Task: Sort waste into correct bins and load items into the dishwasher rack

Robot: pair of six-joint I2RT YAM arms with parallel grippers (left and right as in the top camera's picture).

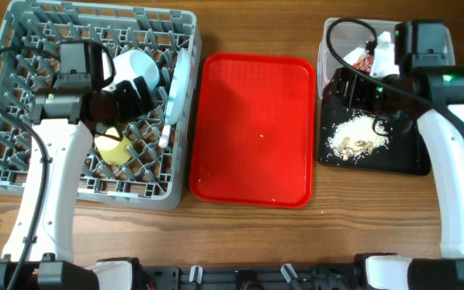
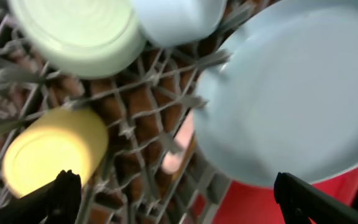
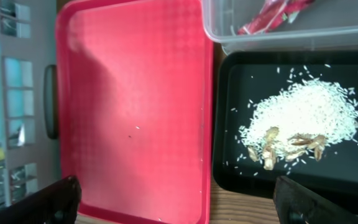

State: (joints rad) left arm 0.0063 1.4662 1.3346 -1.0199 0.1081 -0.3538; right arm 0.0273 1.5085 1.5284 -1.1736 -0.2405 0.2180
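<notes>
The grey dishwasher rack (image 1: 22, 48) holds a pale bowl (image 1: 135, 64), a pale blue plate (image 1: 180, 89) standing on edge and a yellow-green cup (image 1: 113, 147). My left gripper (image 1: 134, 98) hovers over them, open and empty. In the left wrist view (image 2: 176, 199) it is above rack pegs (image 2: 148, 106), between the cup (image 2: 51, 152) and plate (image 2: 297, 93), with two bowls (image 2: 73, 31) beyond. The red-and-white wrapper (image 1: 365, 58) lies in the clear tub (image 1: 333, 48). White rice and some brown pieces lie on the black tray (image 1: 409, 161). My right gripper (image 1: 341, 87) is open and empty (image 3: 176, 202). Chopsticks are not visible.
The large red serving tray (image 1: 252, 129) lies between the rack and the bins, with a few stray grains on it. In the right wrist view it (image 3: 129, 93) sits left of the black tray (image 3: 229, 155) and tub (image 3: 291, 34). Wooden table shows at the front.
</notes>
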